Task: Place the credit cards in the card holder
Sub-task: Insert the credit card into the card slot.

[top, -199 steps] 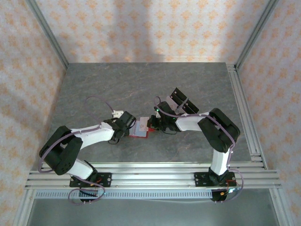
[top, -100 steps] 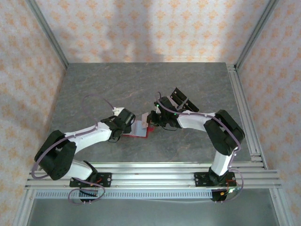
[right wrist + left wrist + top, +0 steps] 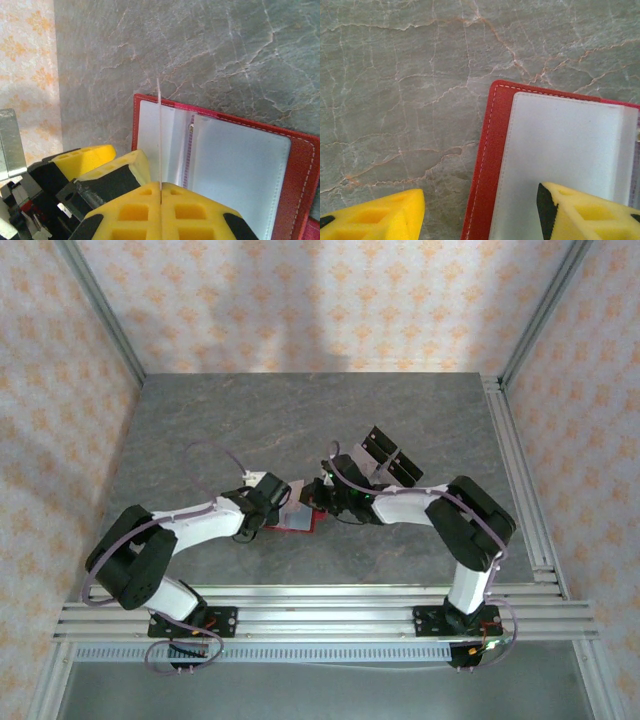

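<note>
The card holder (image 3: 490,165) is a red wallet lying open on the stone table, pale inside upward, also seen from above (image 3: 298,527). My left gripper (image 3: 480,215) is open and straddles the wallet's left edge, one yellow finger over the table and the other over the pale inner page. My right gripper (image 3: 161,192) is shut on a thin pale credit card (image 3: 159,135), seen edge-on and standing upright over the left inner pocket of the card holder (image 3: 235,165). The left gripper's fingers (image 3: 85,156) sit just beside it. From above, the two grippers (image 3: 272,502) (image 3: 318,495) meet over the wallet.
A clear acrylic stand with black strips (image 3: 385,455) stands just behind the right arm. Aluminium rails (image 3: 520,470) run along the table's right side and front edge. Wallpapered walls close in the back and both sides.
The right gripper has shifted a little left and back, over the wallet, with the card in it. The left gripper has shifted slightly at the wallet's left edge.
</note>
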### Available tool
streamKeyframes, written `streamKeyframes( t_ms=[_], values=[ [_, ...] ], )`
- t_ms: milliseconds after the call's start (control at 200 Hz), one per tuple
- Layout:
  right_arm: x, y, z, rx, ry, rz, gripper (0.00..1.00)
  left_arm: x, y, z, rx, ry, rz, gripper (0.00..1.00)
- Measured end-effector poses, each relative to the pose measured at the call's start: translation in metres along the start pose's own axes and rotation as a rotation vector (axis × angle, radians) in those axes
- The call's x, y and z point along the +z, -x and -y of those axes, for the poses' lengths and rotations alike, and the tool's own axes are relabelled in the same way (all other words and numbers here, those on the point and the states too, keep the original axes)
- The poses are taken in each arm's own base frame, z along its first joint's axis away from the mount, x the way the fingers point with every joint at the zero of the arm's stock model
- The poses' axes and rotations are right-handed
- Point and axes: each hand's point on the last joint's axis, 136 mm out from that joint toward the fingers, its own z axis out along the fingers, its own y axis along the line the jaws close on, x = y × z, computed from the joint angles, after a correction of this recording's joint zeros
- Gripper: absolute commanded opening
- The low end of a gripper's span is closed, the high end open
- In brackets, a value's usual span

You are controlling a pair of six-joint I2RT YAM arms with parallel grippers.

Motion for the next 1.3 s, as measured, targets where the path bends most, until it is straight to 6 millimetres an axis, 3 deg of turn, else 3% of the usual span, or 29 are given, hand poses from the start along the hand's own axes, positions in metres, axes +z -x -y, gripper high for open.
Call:
streamKeyframes(
  t_ms=[235,686,1301],
  values=[
    [0.007,-0.006,0.014,0.053,0.012,0.017,0.00,0.003,-0.002,0.000,0.001,0.005,-0.006,0.61],
    [0.009,-0.013,0.007,0.064,0.069,0.028,0.00,0.003,-0.002,0.000,-0.004,0.007,-0.005,0.60],
    [0.016,-0.022,0.023,0.075,0.044,0.011,0.00,0.003,-0.002,0.000,-0.005,0.007,-0.005,0.60]
  ],
)
